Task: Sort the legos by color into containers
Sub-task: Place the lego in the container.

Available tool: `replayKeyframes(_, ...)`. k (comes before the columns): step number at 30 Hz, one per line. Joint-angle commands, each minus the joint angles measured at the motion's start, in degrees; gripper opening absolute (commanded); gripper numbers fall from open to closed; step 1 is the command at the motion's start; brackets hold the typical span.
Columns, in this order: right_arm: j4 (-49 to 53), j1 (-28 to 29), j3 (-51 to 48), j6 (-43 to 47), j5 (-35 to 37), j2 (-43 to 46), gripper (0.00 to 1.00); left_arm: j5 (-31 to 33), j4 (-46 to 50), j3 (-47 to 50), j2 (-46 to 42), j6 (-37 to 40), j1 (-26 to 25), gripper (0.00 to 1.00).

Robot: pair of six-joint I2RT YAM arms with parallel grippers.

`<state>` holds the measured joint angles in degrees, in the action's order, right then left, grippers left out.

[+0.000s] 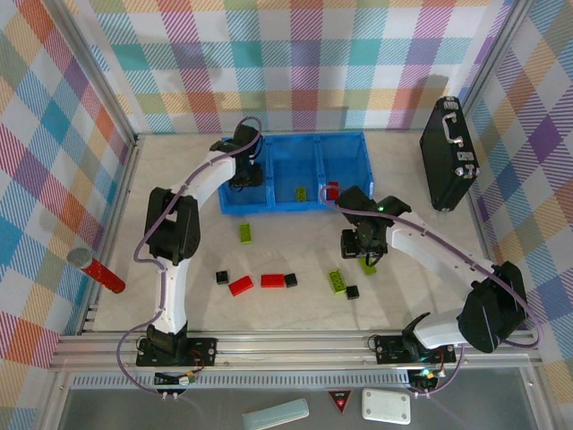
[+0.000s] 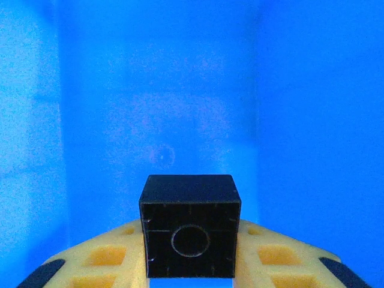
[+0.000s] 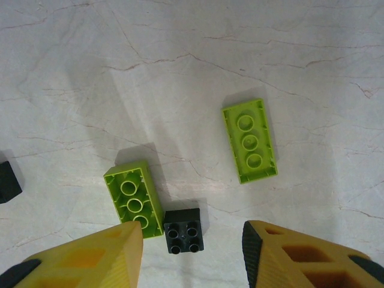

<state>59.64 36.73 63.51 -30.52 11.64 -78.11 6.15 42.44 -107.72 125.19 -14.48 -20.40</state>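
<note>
Left claw (image 2: 191, 267): gripped black brick (image 2: 189, 231) inside tray (image 1: 358, 143).
Right claw (image 3: 192, 235): hung open above desk (image 1: 430, 260).
Remaining: most bricks (image 1: 272, 280) lay loose.

table top (image 3: 180, 60): pale marble-look, smooth, faint sheen;
lime bricks (image 3: 249, 141): glossy moulded plastic;
black brick (image 2: 189, 234): plastic, duller, fine mould lines;
tray (image 2: 162, 90): bright-blue plastic, smooth;
right fingers (image 3: 96, 258): yellow plastic, matt;
briefcase (image 1: 445, 157): black shell, metal fittings

Lime, red and black legos (image 1: 271, 280) lie scattered near the blue three-compartment tray (image 1: 291, 166), two lying inside
</note>
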Motion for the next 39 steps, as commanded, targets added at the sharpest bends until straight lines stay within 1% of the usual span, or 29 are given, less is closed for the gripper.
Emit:
replayKeyframes(1,2.04,-0.08,-1.35,-1.48,1.35,2.35,0.5,2.97,-2.65,-3.3,2.76,0.95,0.84,0.32)
replayKeyframes(6,2.42,-0.08,-2.35,-1.9,1.58,3.49,0.5,3.69,-7.87,-3.94,5.9,1.15,1.9,0.32)
replayKeyframes(13,2.24,-0.08,-3.73,-2.17,1.28,4.28,0.5,5.46,-11.89,-4.19,9.22,1.47,2.89,0.32)
replayKeyframes(21,1.53,-0.07,-4.68,-2.15,0.78,3.93,0.5,4.67,-13.78,-4.68,11.0,2.09,3.35,0.35)
replayKeyframes(25,1.4,-0.08,-4.71,-2.24,0.85,3.92,0.5,4.14,-13.67,-4.8,10.46,2.09,3.35,0.43)
replayKeyframes(27,1.36,-0.04,-4.47,-2.26,0.77,3.83,0.5,3.88,-13.5,-4.64,9.66,2.22,3.35,0.45)
replayKeyframes(39,0.01,-0.05,-4.52,-2.82,0.64,3.9,0.5,1.28,-10.84,-3.35,3.02,3.75,3.35,0.45)
